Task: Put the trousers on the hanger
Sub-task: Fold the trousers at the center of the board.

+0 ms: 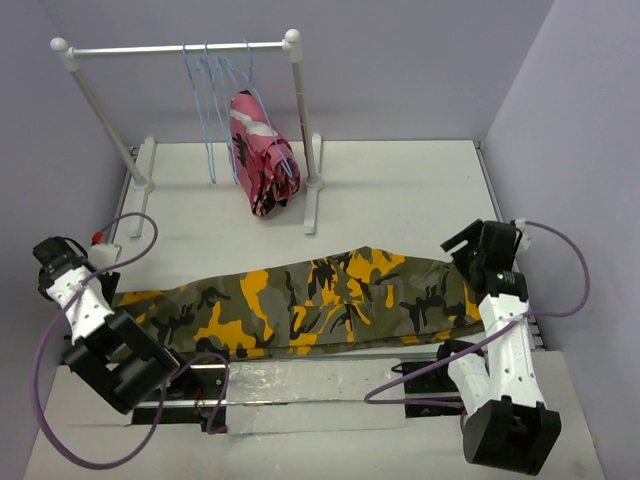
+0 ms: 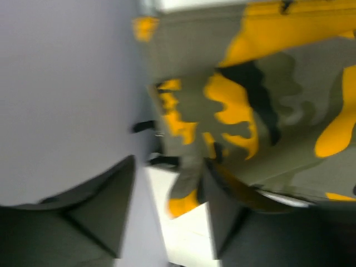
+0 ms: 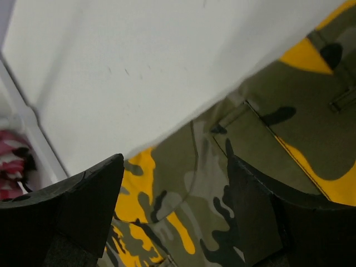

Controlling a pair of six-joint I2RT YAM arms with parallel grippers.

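Barely begun, I'd say. Trousers [image 1: 300, 300] lie flat on bench [image 1: 400, 190], in front of rail stand [image 1: 180, 47], well apart from it. Hanger [image 1: 207, 120] hangs on the stand's bar, untouched.

Left tool [image 2: 169, 167] is wide, w/ hem corner betw. its fingers (blurry). Right tool [image 3: 177, 161] is wide over the cloth, holding nothing.

Still to do: grip, thread, hang.

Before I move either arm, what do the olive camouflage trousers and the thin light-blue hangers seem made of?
The olive camouflage trousers look like matte woven cloth: limp, softly folded, with stitched seams in the right wrist view. The thin light-blue hangers look like wire, probably coated metal, judging by their slim rigid outlines; plastic cannot be ruled out.
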